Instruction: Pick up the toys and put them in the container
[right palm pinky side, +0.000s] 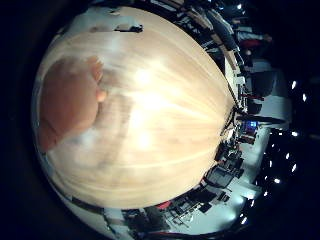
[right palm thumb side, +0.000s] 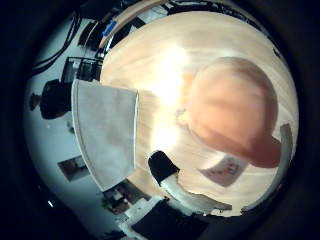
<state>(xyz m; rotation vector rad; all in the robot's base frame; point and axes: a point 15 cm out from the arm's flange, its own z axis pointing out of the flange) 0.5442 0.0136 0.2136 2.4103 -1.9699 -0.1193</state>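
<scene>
Curling in at the thumb-side view's edge, the hand's (right palm thumb side: 200, 192) white fingers (right palm thumb side: 192, 197) stood spread, holding nothing. The orange toy (right palm thumb side: 232, 112) lay on the wooden table (right palm thumb side: 150, 65) under the palm, near the grey container (right palm thumb side: 107, 132). Closing evenly around it seemed wisest.

Light wooden table (right palm pinky side: 160, 125) fills most of the view. Orange-brown soft toy (right palm pinky side: 67, 107) lies on it, blurred, close to the palm. Room clutter beyond the table edge, too small to tell.
</scene>
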